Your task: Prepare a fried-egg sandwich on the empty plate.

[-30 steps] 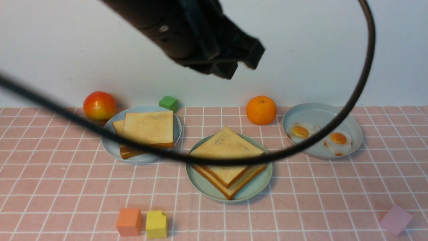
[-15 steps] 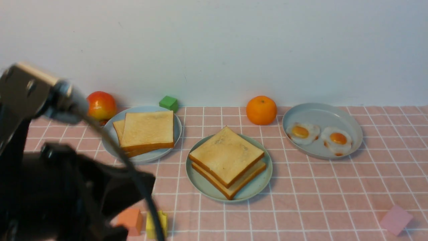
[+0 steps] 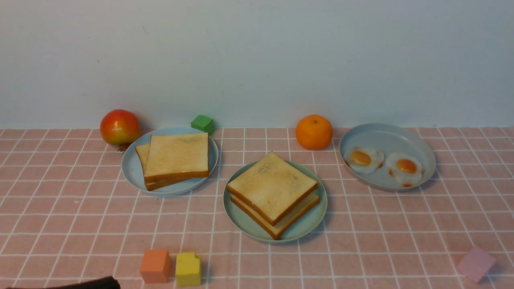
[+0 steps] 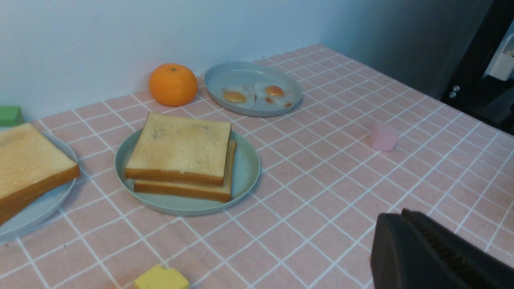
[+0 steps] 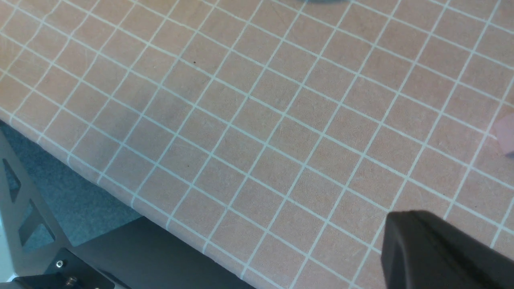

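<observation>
Since a moment ago our left arm has swung out of the front view. We keep both the left gripper and right gripper closed, empty. Our sandwich sits on the mint plate, centre of the cloth.

Sandwich on centre plate; toast plate left of it, egg dish right; left gripper withdrawn nearer the robot.
</observation>
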Action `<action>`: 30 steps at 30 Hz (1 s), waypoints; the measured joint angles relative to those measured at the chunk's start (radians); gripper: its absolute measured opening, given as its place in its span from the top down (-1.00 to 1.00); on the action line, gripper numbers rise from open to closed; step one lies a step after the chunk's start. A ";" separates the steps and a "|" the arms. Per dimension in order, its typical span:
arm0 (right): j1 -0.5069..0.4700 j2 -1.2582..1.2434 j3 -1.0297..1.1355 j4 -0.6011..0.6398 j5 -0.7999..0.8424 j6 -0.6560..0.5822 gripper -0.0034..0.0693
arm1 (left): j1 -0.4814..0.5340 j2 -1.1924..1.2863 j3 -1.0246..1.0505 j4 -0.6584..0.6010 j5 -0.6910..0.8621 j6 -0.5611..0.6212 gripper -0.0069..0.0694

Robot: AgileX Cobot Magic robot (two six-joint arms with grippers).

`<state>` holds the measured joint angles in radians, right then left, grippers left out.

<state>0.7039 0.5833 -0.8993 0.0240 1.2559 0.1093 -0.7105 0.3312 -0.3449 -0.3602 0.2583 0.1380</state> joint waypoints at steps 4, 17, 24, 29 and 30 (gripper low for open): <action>0.000 0.000 0.000 0.000 0.000 0.000 0.91 | 0.000 0.000 0.019 -0.001 0.008 0.000 0.79; -0.226 -0.084 0.010 0.009 -0.030 -0.010 0.89 | 0.000 0.000 0.021 -0.002 0.076 0.000 0.79; -0.534 -0.284 0.322 0.007 -0.515 -0.098 0.89 | 0.000 0.000 0.021 -0.002 0.083 0.000 0.79; -0.673 -0.475 0.702 0.025 -0.794 -0.109 0.89 | 0.000 0.000 0.021 -0.002 0.083 0.000 0.79; -0.689 -0.516 0.788 0.028 -0.825 -0.109 0.90 | 0.000 0.000 0.021 -0.002 0.083 0.000 0.79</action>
<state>0.0153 0.0671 -0.1115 0.0523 0.4309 0.0000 -0.7105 0.3311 -0.3240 -0.3625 0.3415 0.1380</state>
